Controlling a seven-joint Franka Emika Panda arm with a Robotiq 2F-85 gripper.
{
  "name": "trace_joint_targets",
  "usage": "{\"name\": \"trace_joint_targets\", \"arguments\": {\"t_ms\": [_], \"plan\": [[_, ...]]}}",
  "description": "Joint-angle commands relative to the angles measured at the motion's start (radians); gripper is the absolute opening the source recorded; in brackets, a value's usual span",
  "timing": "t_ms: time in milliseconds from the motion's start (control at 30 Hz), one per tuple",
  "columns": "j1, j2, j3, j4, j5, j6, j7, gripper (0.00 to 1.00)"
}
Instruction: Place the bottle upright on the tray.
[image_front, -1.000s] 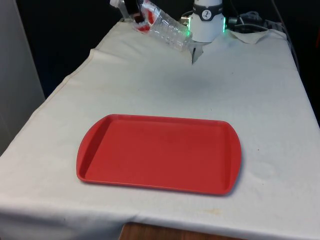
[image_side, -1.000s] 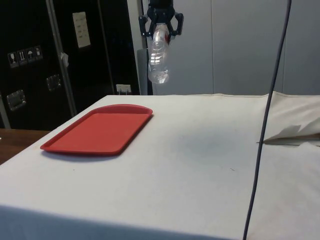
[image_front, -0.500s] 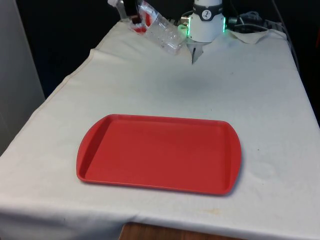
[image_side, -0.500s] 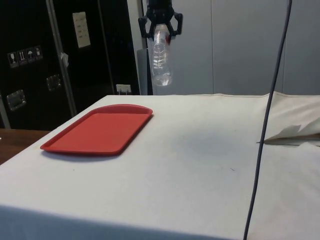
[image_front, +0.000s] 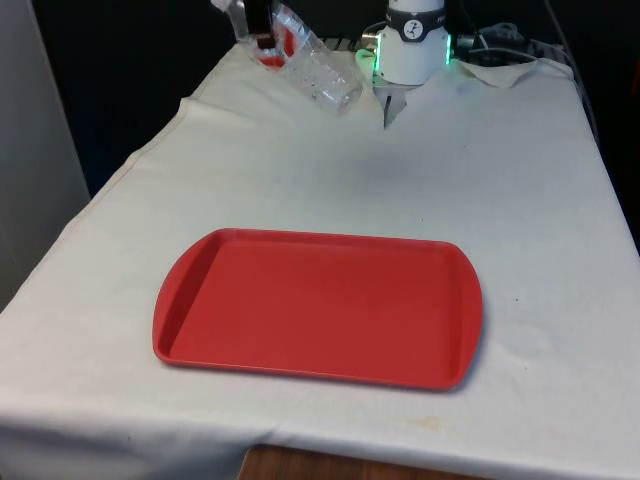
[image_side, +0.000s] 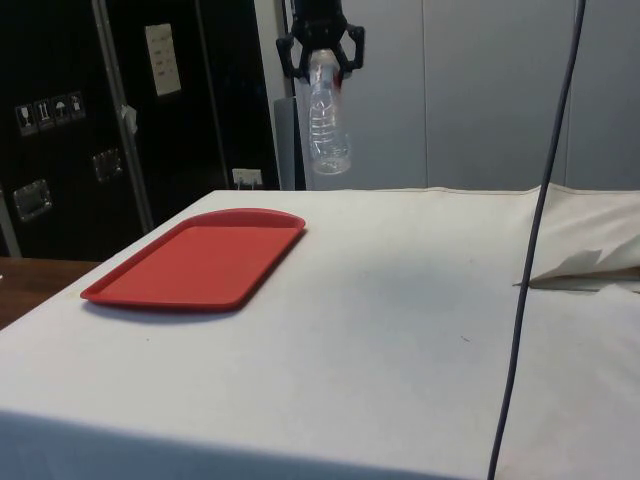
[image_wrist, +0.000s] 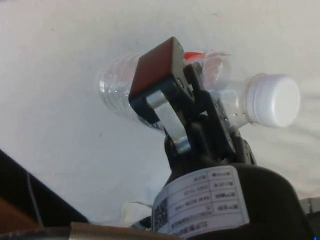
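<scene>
A clear plastic bottle (image_front: 318, 68) with a red label and a white cap (image_wrist: 275, 100) hangs high above the table's far end, held by its upper part. My gripper (image_side: 321, 52) is shut on the bottle (image_side: 327, 130), which hangs bottom-down with a slight tilt in the side view. In the wrist view a finger (image_wrist: 160, 85) lies across the bottle's shoulder (image_wrist: 220, 105). The red tray (image_front: 320, 305) lies flat and bare on the near half of the table, well away from the bottle; it also appears as the tray (image_side: 200, 262) in the side view.
A crumpled white cloth or paper (image_front: 505, 65) lies near the robot base at the far end. A dark cable (image_side: 530, 250) hangs across the side view's right. White cloth surrounds the tray on all sides.
The gripper has swung the bottle closer to vertical; in the front view the bottle's bottom has drawn towards the left.
</scene>
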Motion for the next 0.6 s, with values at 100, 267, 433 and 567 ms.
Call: {"name": "trace_joint_targets", "arguments": {"t_ms": [100,267,433,567], "plan": [[0.006,-0.008,0.002,-0.009,-0.035,0.023,0.027,0.33],[0.006,-0.008,0.011,-0.009,-0.082,0.026,0.055,0.33],[0.007,-0.007,0.018,-0.009,-0.12,0.027,0.078,0.33],[0.007,-0.007,0.025,-0.009,-0.15,0.027,0.097,0.33]]}}
